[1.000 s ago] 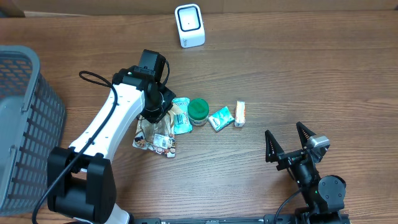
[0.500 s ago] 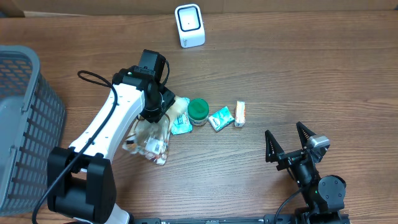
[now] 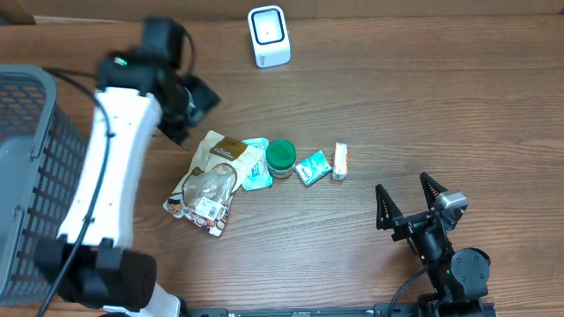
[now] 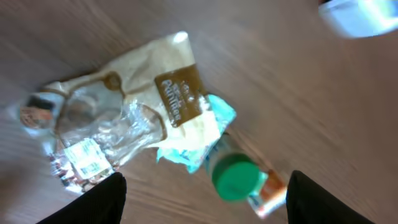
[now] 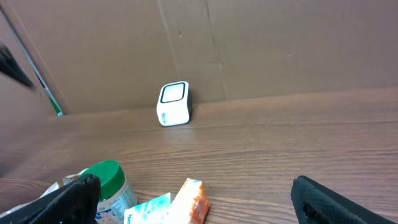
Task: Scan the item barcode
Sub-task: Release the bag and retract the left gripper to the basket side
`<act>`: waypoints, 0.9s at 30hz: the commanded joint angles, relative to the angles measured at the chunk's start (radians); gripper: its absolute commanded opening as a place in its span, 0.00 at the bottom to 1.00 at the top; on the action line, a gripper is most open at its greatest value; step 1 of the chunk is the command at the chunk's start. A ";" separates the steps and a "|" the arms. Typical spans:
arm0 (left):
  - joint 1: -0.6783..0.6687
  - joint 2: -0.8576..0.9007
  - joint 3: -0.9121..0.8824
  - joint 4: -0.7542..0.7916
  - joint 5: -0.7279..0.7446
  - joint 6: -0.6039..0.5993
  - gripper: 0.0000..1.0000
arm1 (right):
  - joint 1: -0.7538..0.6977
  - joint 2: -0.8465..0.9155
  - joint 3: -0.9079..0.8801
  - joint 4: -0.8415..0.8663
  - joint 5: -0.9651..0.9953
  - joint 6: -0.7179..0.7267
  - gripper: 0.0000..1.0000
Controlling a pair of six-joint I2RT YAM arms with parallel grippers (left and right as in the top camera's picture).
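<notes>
Wood table [image 3: 397, 106] holds the snack bag [image 3: 210, 180] just beside the left tool [image 3: 187, 113], open and empty.

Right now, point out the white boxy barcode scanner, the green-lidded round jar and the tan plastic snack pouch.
white boxy barcode scanner [image 3: 269, 35], overhead view, centre of its top face.
green-lidded round jar [image 3: 282, 155], overhead view, middle of the lid.
tan plastic snack pouch [image 3: 210, 180], overhead view, its clear window.

white scanner [image 5: 173, 104], green-lidded jar [image 5: 109, 179], orange packet [image 5: 190, 195]
</notes>
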 commanded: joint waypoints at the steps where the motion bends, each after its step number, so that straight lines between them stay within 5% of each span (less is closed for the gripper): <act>1: 0.047 -0.016 0.276 -0.134 -0.072 0.188 0.66 | 0.005 -0.009 -0.011 0.004 0.010 0.003 1.00; 6: 0.150 -0.016 0.515 -0.287 -0.109 0.452 0.74 | 0.005 -0.009 -0.011 0.004 0.010 0.003 1.00; 12: 0.332 -0.038 0.589 -0.356 -0.112 0.523 0.83 | 0.005 -0.009 -0.011 0.004 0.010 0.003 1.00; 13: 0.376 -0.045 0.589 -0.356 -0.113 0.526 1.00 | 0.005 -0.009 -0.011 0.004 0.010 0.003 1.00; 20: 0.517 -0.047 0.583 -0.356 -0.126 0.631 1.00 | 0.005 -0.009 -0.011 0.004 0.010 0.003 1.00; 27: 0.524 -0.047 0.583 -0.356 -0.125 0.661 1.00 | 0.005 -0.009 -0.011 0.004 0.010 0.003 1.00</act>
